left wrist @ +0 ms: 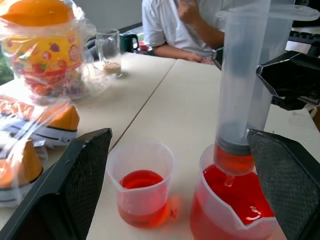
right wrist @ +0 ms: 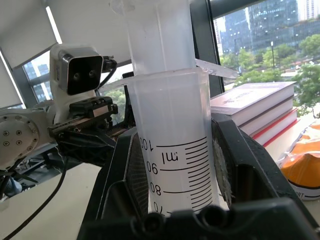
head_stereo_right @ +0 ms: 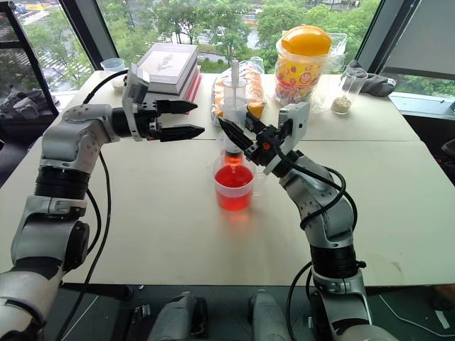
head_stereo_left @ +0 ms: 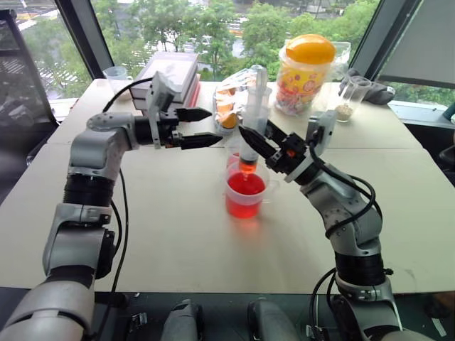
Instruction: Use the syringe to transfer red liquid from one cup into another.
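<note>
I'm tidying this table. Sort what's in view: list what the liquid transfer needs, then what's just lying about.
Needed:
- syringe, held upright in the right claw
- larger cup of red liquid
- smaller cup, some red liquid in it
- left claw, open

Lying about:
- books
- yellow-lidded jar
- bagged snacks
- cup of powder

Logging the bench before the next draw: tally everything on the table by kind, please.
Cups with red liquid: 2
Cups with pale powder: 2
Syringe: 1
Candy jar: 1
Stacked books: 3
Bagged snacks: 1
Total: 10
</note>
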Controlling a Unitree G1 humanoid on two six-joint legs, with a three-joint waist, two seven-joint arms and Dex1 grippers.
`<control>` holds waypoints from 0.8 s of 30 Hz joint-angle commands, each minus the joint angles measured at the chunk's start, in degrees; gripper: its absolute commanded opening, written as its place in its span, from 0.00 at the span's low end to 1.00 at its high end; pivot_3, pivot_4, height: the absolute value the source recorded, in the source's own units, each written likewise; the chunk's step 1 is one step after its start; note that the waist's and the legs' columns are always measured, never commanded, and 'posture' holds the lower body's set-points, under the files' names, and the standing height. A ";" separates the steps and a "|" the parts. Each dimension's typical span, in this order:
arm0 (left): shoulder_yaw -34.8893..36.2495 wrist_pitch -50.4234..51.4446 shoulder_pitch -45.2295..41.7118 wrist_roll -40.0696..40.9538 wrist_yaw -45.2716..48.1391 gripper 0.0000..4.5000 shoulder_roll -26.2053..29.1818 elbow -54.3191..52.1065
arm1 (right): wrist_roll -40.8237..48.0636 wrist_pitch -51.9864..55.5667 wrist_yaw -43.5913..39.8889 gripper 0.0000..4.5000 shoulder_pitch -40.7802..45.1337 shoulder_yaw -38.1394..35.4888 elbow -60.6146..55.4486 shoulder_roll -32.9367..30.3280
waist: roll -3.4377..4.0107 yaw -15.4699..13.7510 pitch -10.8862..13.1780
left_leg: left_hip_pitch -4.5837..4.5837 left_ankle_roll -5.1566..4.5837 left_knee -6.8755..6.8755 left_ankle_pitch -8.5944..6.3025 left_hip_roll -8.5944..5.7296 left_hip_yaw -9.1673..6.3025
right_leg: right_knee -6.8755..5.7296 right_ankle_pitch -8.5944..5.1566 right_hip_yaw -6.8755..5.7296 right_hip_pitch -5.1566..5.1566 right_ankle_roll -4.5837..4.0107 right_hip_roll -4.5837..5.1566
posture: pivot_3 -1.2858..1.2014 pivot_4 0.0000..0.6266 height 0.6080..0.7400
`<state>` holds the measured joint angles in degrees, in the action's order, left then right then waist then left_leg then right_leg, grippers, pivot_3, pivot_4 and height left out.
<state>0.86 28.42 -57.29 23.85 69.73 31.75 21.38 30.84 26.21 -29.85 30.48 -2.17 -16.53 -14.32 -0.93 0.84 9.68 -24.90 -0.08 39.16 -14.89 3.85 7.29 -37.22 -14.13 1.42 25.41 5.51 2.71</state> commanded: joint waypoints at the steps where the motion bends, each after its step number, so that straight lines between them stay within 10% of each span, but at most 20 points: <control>1: 3.05 0.18 -0.44 1.56 -1.96 0.98 1.09 -3.01 | 3.82 2.48 0.89 0.31 8.44 -4.10 0.19 -1.84 | 0.00 0.03 0.00 | 0.00 0.00 0.01 0.00 0.00 0.03 | 0.00 0.00 0.02 0.01 0.00 0.01 | 0.52 0.24 1.00; 13: 4.60 0.67 1.23 2.55 -5.77 0.98 0.93 -6.15 | -3.69 -19.77 -10.71 0.31 28.55 -6.25 46.07 1.44 | 0.01 0.29 0.00 | 0.10 0.00 -0.07 0.00 0.02 0.07 | 0.01 0.01 0.02 -0.03 0.00 -0.02 | 0.52 0.24 1.00; 24: 2.35 -4.48 -9.43 0.88 -7.28 0.98 -6.27 3.97 | -7.52 -27.50 -12.59 0.31 25.89 -5.66 53.33 4.41 | 0.03 0.13 0.02 | 0.03 0.01 -0.01 0.01 0.00 0.09 | 0.01 0.01 0.02 -0.01 0.02 0.01 | 0.52 0.24 1.00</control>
<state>3.10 26.40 -63.59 25.21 62.17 26.07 23.65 23.56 0.56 -42.06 55.83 -7.25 37.63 -9.96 -0.90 0.98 9.69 -24.87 -0.06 39.15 -14.88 3.85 7.38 -37.21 -14.12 1.43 25.40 5.53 2.72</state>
